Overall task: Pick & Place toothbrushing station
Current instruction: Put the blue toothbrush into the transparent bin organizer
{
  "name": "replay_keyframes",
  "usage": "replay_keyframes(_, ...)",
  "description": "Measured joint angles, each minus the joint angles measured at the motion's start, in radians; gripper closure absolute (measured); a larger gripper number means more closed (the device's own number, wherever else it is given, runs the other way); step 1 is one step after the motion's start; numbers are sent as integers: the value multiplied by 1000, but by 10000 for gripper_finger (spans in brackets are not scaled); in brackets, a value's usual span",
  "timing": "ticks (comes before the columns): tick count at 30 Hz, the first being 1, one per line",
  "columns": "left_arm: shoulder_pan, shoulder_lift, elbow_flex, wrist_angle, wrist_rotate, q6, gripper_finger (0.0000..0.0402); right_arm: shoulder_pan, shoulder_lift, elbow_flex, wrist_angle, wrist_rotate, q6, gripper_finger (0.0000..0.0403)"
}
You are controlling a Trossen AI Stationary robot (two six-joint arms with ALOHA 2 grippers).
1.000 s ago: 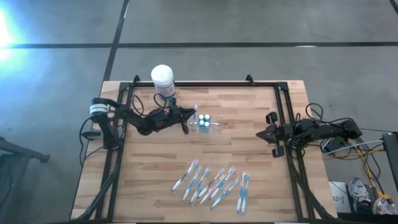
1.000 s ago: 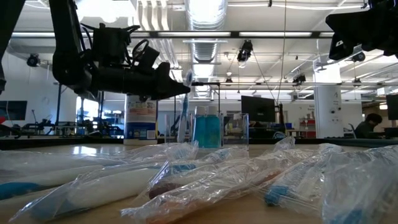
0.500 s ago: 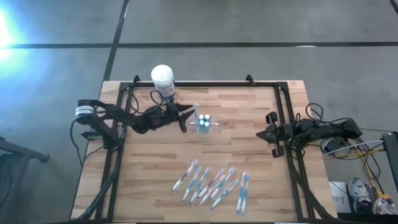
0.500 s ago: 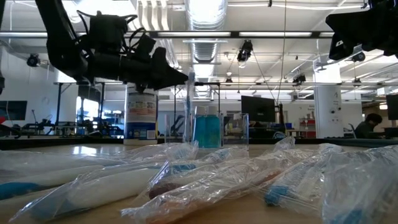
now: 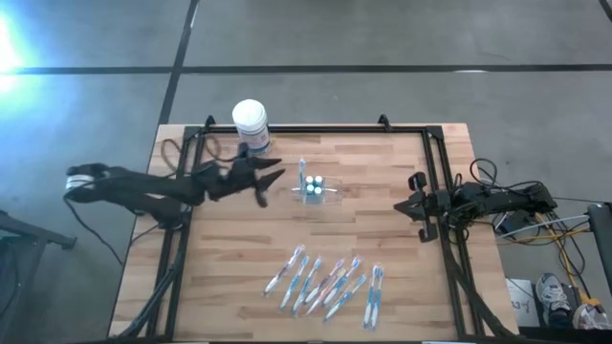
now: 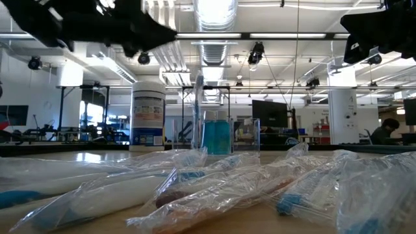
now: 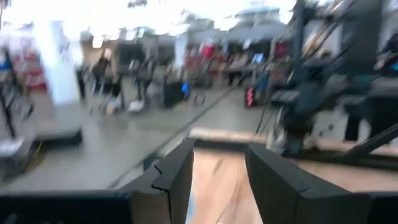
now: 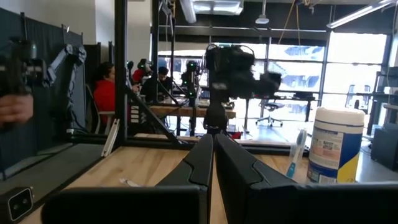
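Wooden table inside a black frame. Left arm reaches in from the table's left edge; left gripper raised above the boards, just short of the toothbrushing station, fingers parted with nothing between them. Right arm parked at the right edge, right gripper with fingers pressed together, holding nothing. White tub upright at the far edge, left of centre. Bagged toothbrushes fanned out on the near side. Toothbrushing station stands on the boards mid-table, touched by neither gripper, a toothbrush upright in it.
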Motion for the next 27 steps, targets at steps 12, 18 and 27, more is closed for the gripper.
replay_keyframes(12,-146,-483,-99,-413,64,126,335,0,0,0,-22,0,31,390)
replay_keyframes(18,-140,-602,-166,-434,162,143,394,0,0,0,-21,0,24,390)
replay_keyframes(27,-134,-759,-312,-394,136,115,399,0,0,0,-19,0,18,390)
